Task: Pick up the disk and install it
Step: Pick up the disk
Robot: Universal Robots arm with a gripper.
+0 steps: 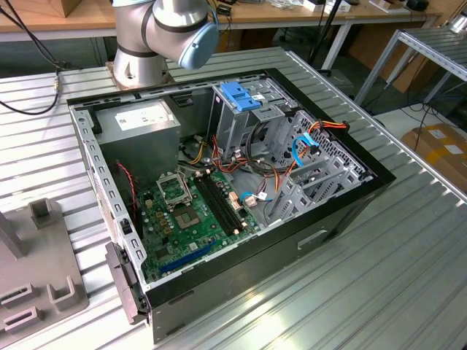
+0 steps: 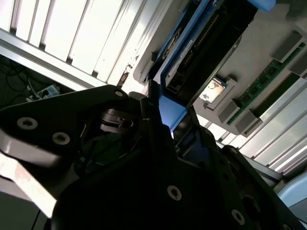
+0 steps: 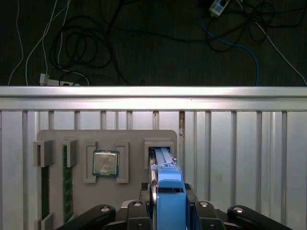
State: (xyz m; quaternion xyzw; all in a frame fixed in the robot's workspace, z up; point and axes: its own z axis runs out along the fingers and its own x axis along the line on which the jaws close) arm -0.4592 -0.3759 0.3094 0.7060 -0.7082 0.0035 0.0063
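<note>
The disk stands on edge in its bright blue carrier, over a slot of the grey fixture tray. I cannot tell whether its far end still sits in the slot. My gripper straddles the carrier's near end, its dark fingers pressed against both blue sides. In the second wrist view the disk shows its dark metal face and blue frame, rising out of the gripper.
The tray also holds a processor chip and memory sticks. An open computer case lies on the ribbed metal table, with a power-supply box and a blue-capped drive cage. The table edge lies beyond the tray.
</note>
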